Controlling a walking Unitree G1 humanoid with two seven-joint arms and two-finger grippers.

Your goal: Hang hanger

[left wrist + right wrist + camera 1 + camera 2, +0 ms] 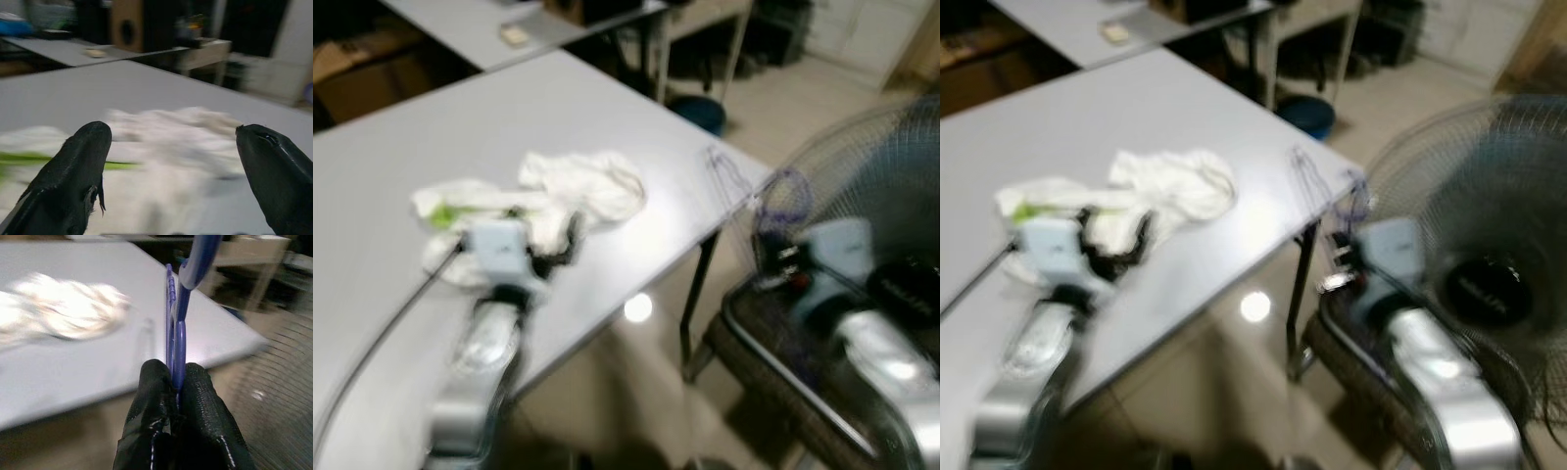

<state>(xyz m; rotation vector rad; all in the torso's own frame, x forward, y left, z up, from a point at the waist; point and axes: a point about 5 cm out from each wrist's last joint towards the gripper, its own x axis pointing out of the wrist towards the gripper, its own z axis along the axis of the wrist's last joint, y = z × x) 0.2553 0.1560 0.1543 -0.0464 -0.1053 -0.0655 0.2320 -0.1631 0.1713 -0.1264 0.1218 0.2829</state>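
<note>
A blue-purple plastic hanger (178, 298) is pinched between the black fingers of my right gripper (177, 369). That gripper (773, 250) hovers just off the grey table's (509, 108) right corner, with the hanger (785, 196) sticking up from it. A crumpled white garment (578, 186) lies on the table, and a green strip (440, 213) shows at its left end. My left gripper (558, 250) is held low at the garment's near edge. In the left wrist view its fingers (88, 147) stand wide apart around nothing, pointing at the white garment (171, 147). All views are blurred.
A large standing fan (891, 196) with a wire cage is close on the right. A dark woven seat (773, 343) is below my right arm. A second grey table (470, 24) stands behind, and a blue bin (700, 111) sits on the floor beyond the table's corner.
</note>
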